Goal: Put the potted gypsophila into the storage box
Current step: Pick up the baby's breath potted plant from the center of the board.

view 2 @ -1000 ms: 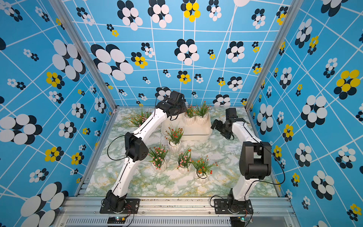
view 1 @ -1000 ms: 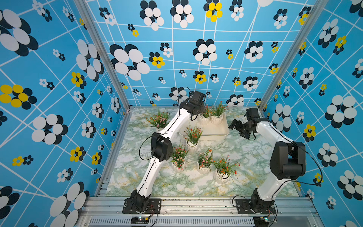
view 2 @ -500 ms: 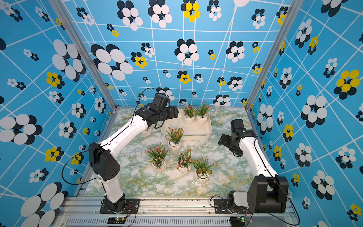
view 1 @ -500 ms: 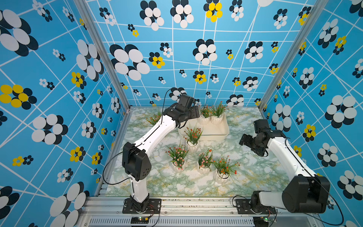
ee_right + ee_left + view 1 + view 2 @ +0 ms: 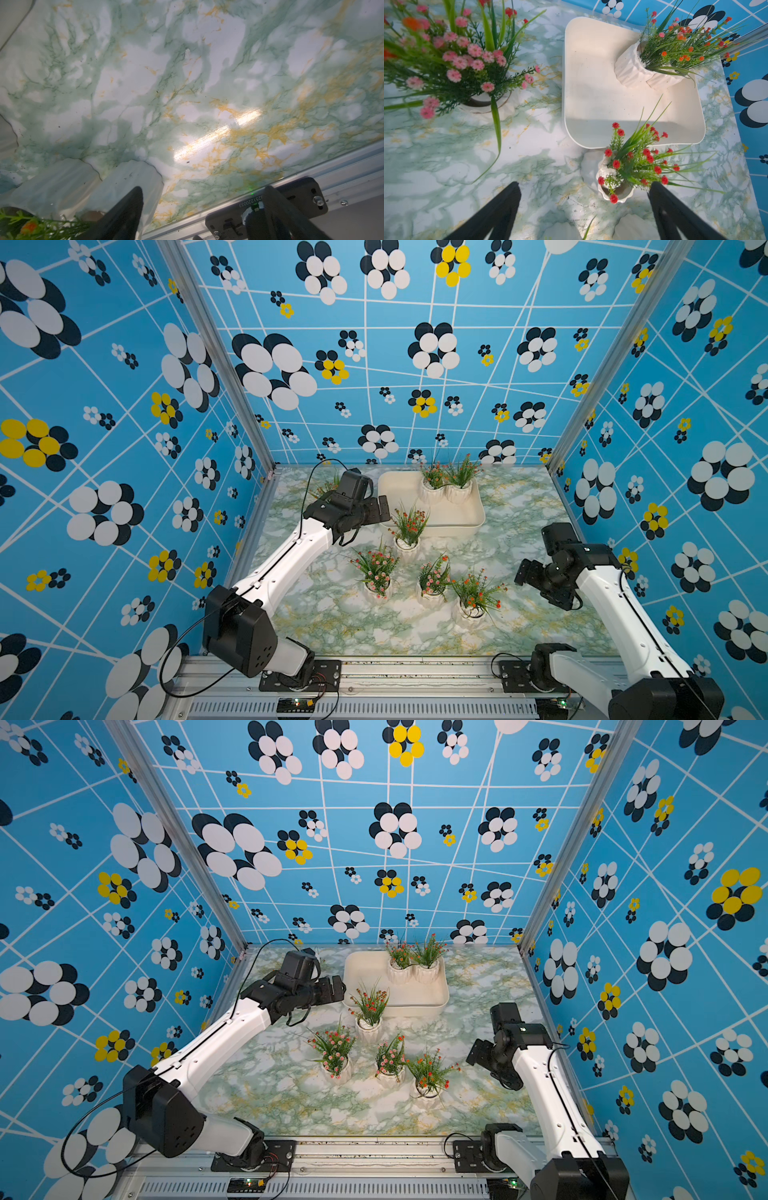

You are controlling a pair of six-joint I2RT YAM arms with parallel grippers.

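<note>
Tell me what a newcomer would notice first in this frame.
Loud blue walls with black, white and yellow flowers enclose the marble table. At the table's back sits the cream box with two pots in its far right corner; four more pots stand in front of it. The left gripper hangs open by the box's left side, holding nothing.

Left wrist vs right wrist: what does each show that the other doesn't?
Left wrist only: the box from above with two pots in one corner, a red-flowered pot just outside its rim, a pink-flowered pot, and the blue wall.
Right wrist only: a black mount plate and a metal rail at the table edge, plus two pot sides seen close up.
Both: marble table; left gripper and right gripper open, holding nothing.
</note>
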